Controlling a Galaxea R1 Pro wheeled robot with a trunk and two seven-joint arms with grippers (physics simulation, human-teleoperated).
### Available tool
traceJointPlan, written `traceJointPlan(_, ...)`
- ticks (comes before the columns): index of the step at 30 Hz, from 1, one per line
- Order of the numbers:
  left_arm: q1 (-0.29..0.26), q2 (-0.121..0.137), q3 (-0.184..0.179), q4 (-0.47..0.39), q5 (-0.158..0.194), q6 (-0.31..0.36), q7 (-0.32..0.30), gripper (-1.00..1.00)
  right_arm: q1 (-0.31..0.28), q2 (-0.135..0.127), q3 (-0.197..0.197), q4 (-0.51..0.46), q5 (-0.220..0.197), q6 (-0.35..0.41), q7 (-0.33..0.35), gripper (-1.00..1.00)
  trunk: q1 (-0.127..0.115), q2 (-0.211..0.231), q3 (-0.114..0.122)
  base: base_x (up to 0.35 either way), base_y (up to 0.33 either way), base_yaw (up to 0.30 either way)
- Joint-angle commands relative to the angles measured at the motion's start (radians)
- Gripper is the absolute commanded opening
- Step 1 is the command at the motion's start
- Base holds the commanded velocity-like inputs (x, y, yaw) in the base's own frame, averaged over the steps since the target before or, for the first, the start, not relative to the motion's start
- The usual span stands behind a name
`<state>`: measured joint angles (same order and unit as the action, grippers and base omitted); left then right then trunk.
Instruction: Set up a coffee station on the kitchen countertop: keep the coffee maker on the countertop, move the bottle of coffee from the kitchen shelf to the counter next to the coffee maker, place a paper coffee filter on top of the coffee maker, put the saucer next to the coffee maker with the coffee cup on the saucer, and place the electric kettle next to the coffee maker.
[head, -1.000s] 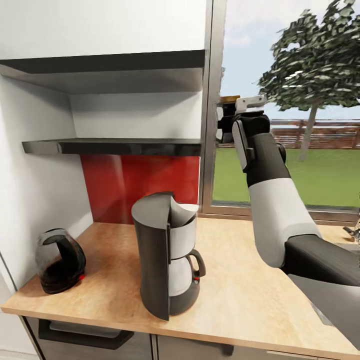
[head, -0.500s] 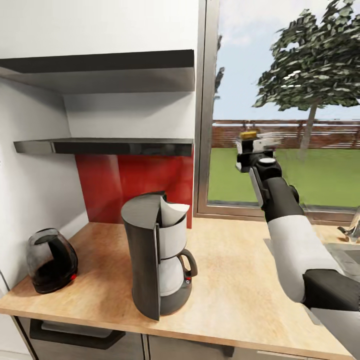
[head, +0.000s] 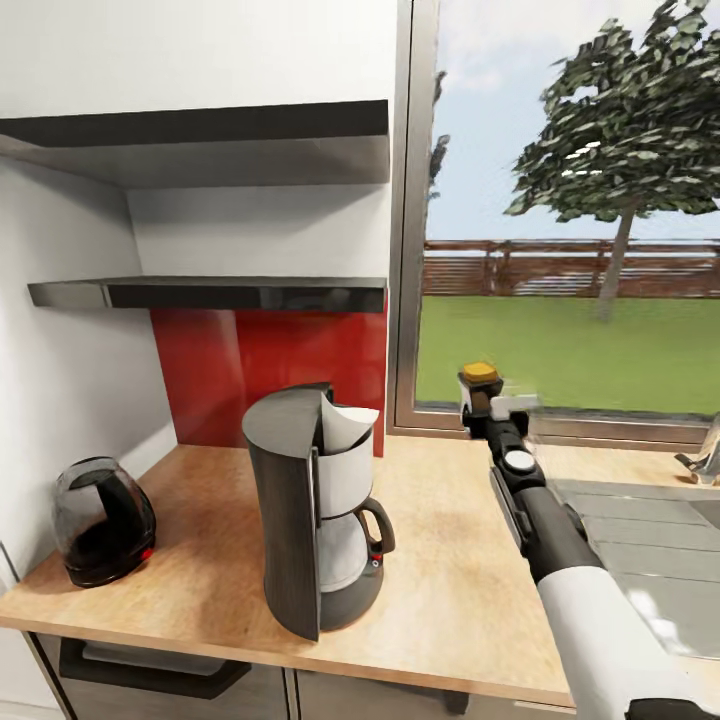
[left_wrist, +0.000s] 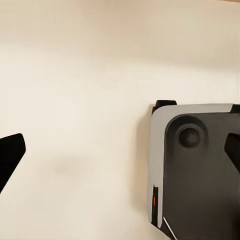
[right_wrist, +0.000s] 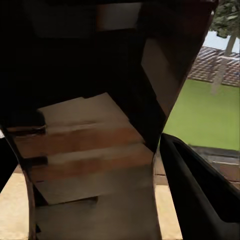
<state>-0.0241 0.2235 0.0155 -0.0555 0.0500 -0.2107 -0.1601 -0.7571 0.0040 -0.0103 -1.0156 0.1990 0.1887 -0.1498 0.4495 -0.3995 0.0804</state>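
Two end effectors: the right end effector is raised over the far part of the table near the window; the left end effector looks down on the pale floor from above.
Right grip: its fingers are closed around the small dark brown bottle of coffee with a yellow-gold cap; in the right wrist view the dark bottle sits clamped between the black fingers, its pale label facing the camera.
Left grip: the two black fingertips stand wide apart at opposite edges of the left wrist view, with nothing between them but bare floor and part of the robot's own dark base.
Bottle position: held upright in the air, to the right of the coffee machine and well apart from it, in front of the window frame.
Table: the long light wood-grain kitchen countertop carries the tall dark grey coffee maker with a silver-white front and glass carafe.
Filter: a small white cone-shaped paper coffee filter sits in the top of the coffee maker.
Kettle: the squat smoky-glass electric kettle with black base and handle stands on the table by the left wall, left of the coffee maker.
Shelf: the thin dark floating kitchen shelf hangs above the red backsplash.
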Motion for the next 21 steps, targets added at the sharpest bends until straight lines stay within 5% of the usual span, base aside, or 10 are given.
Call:
traceJointPlan(1, 0.0, 0.0, 0.001, 0.002, 0.006, -0.002, -0.006, 1.0, 0.026, 0.001, 0.0, -0.002, 0.011, -0.02, -0.002, -1.0, 0.001, -0.001, 0.0, 0.0, 0.0, 0.0)
traceJointPlan(6, 0.0, -0.002, 0.003, 0.001, 0.008, -0.002, -0.006, 1.0, 0.165, 0.007, 0.001, 0.063, 0.007, -0.106, 0.0, -1.0, 0.001, -0.001, 0.0, 0.0, 0.0, 0.0)
traceJointPlan(13, 0.0, 0.0, 0.006, 0.003, 0.012, -0.001, 0.001, 1.0, 0.182, 0.006, 0.001, 0.192, 0.008, -0.205, 0.003, -1.0, 0.001, -0.001, 0.0, 0.0, 0.0, 0.0)
traceJointPlan(21, 0.0, 0.0, 0.005, 0.006, 0.012, 0.006, 0.089, 1.0, 0.182, 0.006, 0.001, 0.269, 0.007, -0.261, 0.038, -1.0, 0.001, -0.001, 0.0, 0.0, 0.0, 0.0)
